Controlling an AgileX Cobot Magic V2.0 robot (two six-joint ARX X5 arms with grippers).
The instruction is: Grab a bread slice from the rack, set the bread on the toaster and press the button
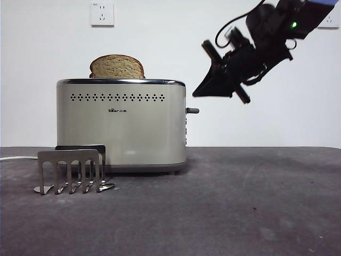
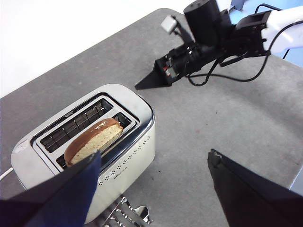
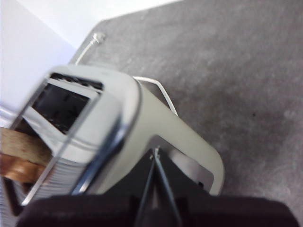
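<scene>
Speckled bread (image 1: 116, 66) in boxy chrome-rimmed toaster (image 1: 121, 126)

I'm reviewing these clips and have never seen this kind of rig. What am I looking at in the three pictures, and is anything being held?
This is a two-armed table robot. One picture looks level across the table; the other two come from cameras on each wrist.

On the grey table stands a cream toaster with a slice of bread sticking up from one slot. A small metal toast rack stands in front of it, with no bread in it.

The right gripper, jaws shut and holding nothing, hangs in the air near the toaster's end, where the dark lever button sticks out. The left gripper is open above the toaster, also holding nothing.
</scene>
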